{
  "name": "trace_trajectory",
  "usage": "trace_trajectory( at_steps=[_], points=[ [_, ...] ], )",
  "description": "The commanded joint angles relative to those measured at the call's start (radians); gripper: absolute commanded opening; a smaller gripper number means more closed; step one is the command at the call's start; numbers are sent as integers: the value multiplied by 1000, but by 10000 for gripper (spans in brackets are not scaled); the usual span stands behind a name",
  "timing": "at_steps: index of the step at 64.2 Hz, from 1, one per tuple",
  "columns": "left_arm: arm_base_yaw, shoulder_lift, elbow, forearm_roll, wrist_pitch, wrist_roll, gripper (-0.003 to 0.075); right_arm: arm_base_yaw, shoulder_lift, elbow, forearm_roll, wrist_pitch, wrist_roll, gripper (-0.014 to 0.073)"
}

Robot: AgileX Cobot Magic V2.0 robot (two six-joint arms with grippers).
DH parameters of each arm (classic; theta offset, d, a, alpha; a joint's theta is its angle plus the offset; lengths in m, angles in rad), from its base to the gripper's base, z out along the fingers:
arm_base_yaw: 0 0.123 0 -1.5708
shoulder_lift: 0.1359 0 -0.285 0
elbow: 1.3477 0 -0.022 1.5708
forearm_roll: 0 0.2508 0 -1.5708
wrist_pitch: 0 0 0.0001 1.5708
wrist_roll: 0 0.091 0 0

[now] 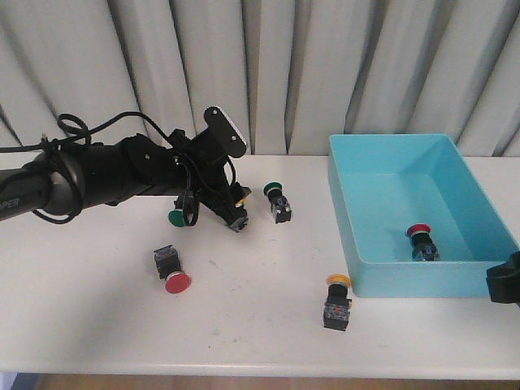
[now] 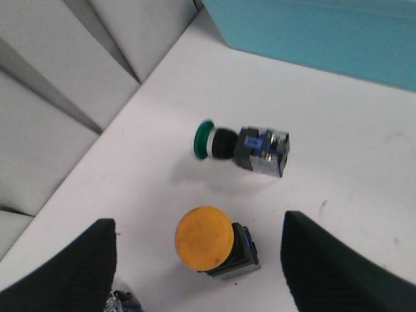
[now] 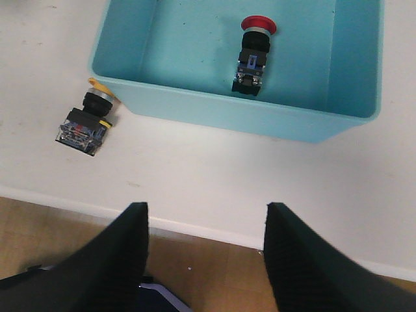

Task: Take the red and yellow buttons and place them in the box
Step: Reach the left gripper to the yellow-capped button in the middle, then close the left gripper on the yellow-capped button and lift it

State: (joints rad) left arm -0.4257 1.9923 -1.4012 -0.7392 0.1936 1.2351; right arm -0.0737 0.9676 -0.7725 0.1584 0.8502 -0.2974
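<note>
A white table is standing before pale pleated curtains. The left gripper, fingers spread, is hovering above a yellow button beside a green button. A red button is lying inside the box. The right gripper is waiting, fingers apart.

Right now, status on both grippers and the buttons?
Left gripper open, above yellow button. Right gripper open, empty. One red button in box. Green button close by.
</note>
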Motion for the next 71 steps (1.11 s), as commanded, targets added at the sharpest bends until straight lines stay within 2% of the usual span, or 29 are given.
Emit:
trace_trajectory(
  at_steps=[1, 10, 14, 19, 26, 33, 44, 55, 62, 71],
  points=[
    [-1, -53, -35, -6, -16, -57, 512, -2, -12, -28, 9, -41, -8, 391],
    [-1, -51, -34, -4, -18, -201, 512, -2, -12, -28, 9, -41, -8, 391],
    [4, -44, -34, 56, -33, -312, 512, -2, -12, -28, 9, -41, -8, 391],
    [6, -34, -36, 262, -41, -521, 512, -2, -12, -28, 9, -41, -8, 391],
    [8, -9, -53, 599, -25, -910, 512, -2, -12, -28, 9, -42, -8, 391],
    [8, 26, -110, 808, 49, -1136, 512, -2, -12, -28, 9, -41, -8, 391],
    [7, 78, -211, 800, 150, -1140, 512, -2, -12, -28, 9, -41, -8, 391],
    [8, 120, -305, 610, 261, -985, 512, -2, -12, -28, 9, -41, -8, 391],
    [8, 164, -361, 517, 274, -907, 512, -2, -12, -28, 9, -41, -8, 391],
    [8, 222, -422, 505, 274, -911, 512, -2, -12, -28, 9, -41, -8, 391]
  ],
)
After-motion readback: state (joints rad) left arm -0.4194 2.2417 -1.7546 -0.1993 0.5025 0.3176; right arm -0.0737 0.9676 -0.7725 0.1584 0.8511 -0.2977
